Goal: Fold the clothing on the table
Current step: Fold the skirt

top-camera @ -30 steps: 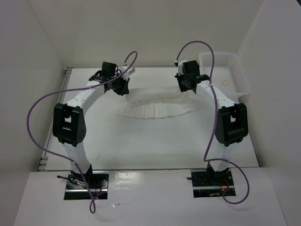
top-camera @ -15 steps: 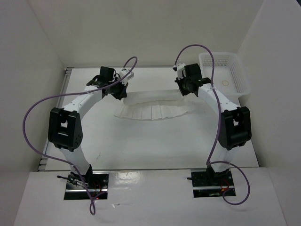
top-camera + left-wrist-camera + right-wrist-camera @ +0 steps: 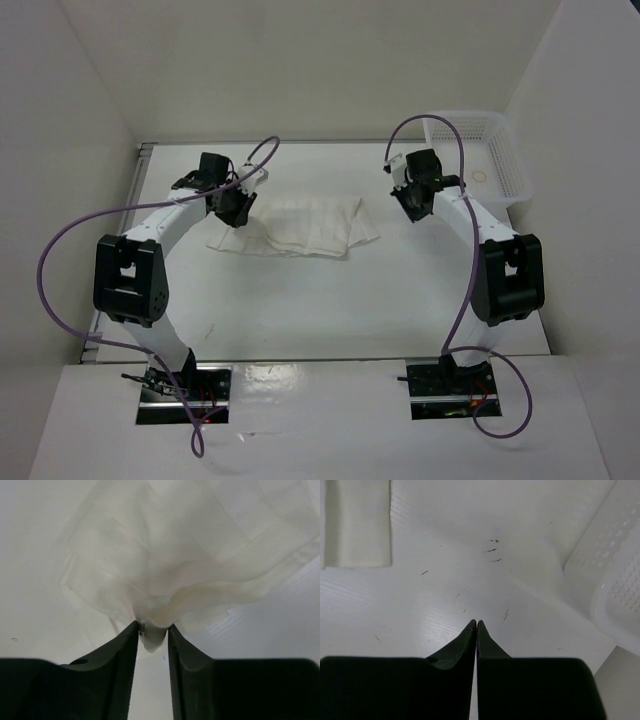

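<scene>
Top external view: the skirt point(image 3: 298, 225) lies in the far middle of the desk point(image 3: 330, 300), gathered into a rough layered oblong with pleat lines still showing. Its left end tapers to a corner at the near side, and a separate flap sticks out at the right end. The cloth rests flat on the desk except at its far left corner.

The left fingers point(image 3: 236, 212) hang over that corner. In the left wrist view the two dark fingers stand a little apart, and a small bunched tuft of the skirt point(image 3: 165, 565) sits in the gap at their tips. From the tuft the thin fabric fans away in soft, translucent folds.

The right fingers point(image 3: 416, 203) hover above bare desk just to the right of the skirt's flap, apart from it. In the right wrist view the right fingers point(image 3: 477, 625) are pressed together tip to tip with nothing between them. That view shows a folded edge of the skirt point(image 3: 357, 525) at the upper left and a few dark scuff marks point(image 3: 493, 549) on the desk surface ahead.

A white mesh basket point(image 3: 460, 125) stands at the far right corner of the desk, well apart from the skirt. Purple cables point(image 3: 60, 250) loop from both arms.
</scene>
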{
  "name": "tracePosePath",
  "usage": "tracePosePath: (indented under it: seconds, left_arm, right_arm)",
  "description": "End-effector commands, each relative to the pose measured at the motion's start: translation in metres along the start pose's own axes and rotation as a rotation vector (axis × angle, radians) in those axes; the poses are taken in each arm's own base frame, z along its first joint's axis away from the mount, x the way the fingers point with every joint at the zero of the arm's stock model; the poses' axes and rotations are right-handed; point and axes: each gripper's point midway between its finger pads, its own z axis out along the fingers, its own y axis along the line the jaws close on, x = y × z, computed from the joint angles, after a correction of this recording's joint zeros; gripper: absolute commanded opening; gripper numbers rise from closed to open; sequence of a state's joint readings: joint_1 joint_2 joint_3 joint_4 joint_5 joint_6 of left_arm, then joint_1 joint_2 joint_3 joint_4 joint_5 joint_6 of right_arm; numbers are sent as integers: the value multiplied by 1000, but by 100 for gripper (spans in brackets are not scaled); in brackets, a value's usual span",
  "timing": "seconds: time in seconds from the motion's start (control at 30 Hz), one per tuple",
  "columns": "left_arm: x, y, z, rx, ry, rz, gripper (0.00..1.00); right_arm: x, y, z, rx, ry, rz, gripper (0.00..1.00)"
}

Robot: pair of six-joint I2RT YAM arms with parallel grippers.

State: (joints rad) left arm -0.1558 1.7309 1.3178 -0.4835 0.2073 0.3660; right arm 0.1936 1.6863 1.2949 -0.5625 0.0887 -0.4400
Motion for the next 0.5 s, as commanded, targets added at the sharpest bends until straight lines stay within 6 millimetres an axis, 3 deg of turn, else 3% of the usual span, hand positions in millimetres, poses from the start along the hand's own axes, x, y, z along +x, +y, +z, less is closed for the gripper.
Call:
tracePosePath:
  seconds: [0.0, 0.03, 0.07, 0.17, 0.3, 0.47]
  left_arm:
    - [4, -19, -13, 67, -5, 8, 38]
    - [10, -23, -15, 74, 11, 3, 42]
    - [13, -24, -17, 75, 12, 2, 46]
    - [22, -24, -29, 74, 33, -18, 60]
    - [29, -17, -49, 44, 35, -42, 68]
    - [17, 14, -82, -41, -15, -85, 71]
  right_arm:
    - [-2, -2, -19, 8, -22, -29, 6]
    - [-2, -2, -19, 8, -22, -29, 10]
    - [-4, -4, -19, 20, -28, -17, 23]
    - [-11, -6, -22, 28, -45, -6, 45]
    - [-21, -1, -21, 4, -60, 17, 61]
    - [-46, 22, -15, -98, -89, 19, 79]
